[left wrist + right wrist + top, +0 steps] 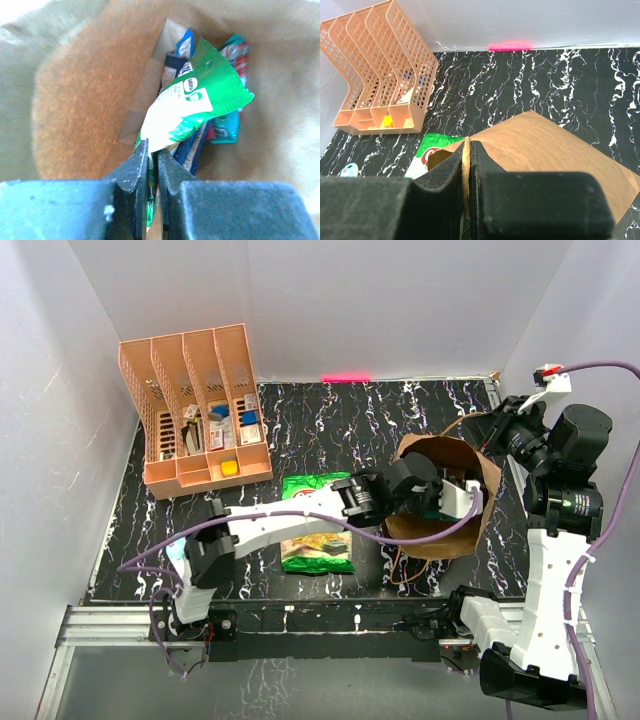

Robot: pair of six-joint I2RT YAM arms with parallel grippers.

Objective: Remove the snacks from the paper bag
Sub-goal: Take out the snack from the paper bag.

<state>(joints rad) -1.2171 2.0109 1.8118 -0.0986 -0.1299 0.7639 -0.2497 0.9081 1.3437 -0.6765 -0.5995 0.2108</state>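
Blue and red packets (pixel 226 128) mostly behind green packet (pixel 205 92).

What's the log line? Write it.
left jaws: shut on green packet inside paper bag | right jaws: shut on bag handle | one snack already out

No legible print: label on the green packet (pixel 200 95) too blurred to read

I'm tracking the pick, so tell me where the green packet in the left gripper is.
In the left wrist view the green packet sits inside the paper bag, pinched by the left gripper, in front of the blue packets.
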